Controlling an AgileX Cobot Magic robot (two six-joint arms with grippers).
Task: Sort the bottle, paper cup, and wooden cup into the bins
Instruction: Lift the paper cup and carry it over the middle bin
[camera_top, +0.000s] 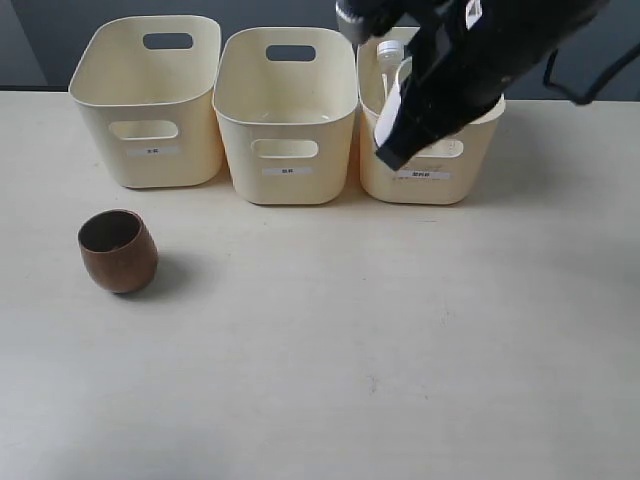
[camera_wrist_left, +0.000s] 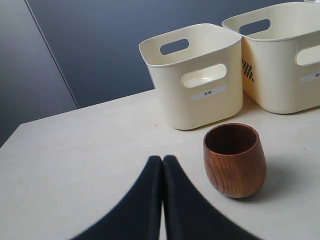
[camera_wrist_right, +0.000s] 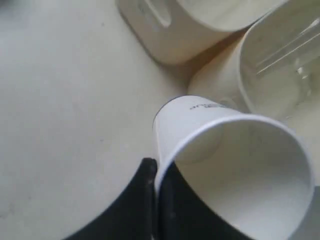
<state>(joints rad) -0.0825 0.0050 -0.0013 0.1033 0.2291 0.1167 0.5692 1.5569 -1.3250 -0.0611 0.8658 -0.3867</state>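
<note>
Paper cup (camera_wrist_right: 235, 165) is pinched by its rim in my right pincer (camera_wrist_right: 156, 175), hanging tilted by the right bin's (camera_top: 425, 185) front wall, where the bottle (camera_top: 388, 58) already sits. I'd probably carry it over the middle bin (camera_top: 287, 170) before letting go. Left pincer (camera_wrist_left: 162, 165) is closed on nothing, wooden cup (camera_wrist_left: 234, 160) well ahead of it on the table (camera_top: 400, 350).

lab test bench | bare cream table (camera_top: 400, 350) | labelled bins (camera_top: 288, 115) | plain dark backdrop (camera_wrist_left: 100, 45)
</note>
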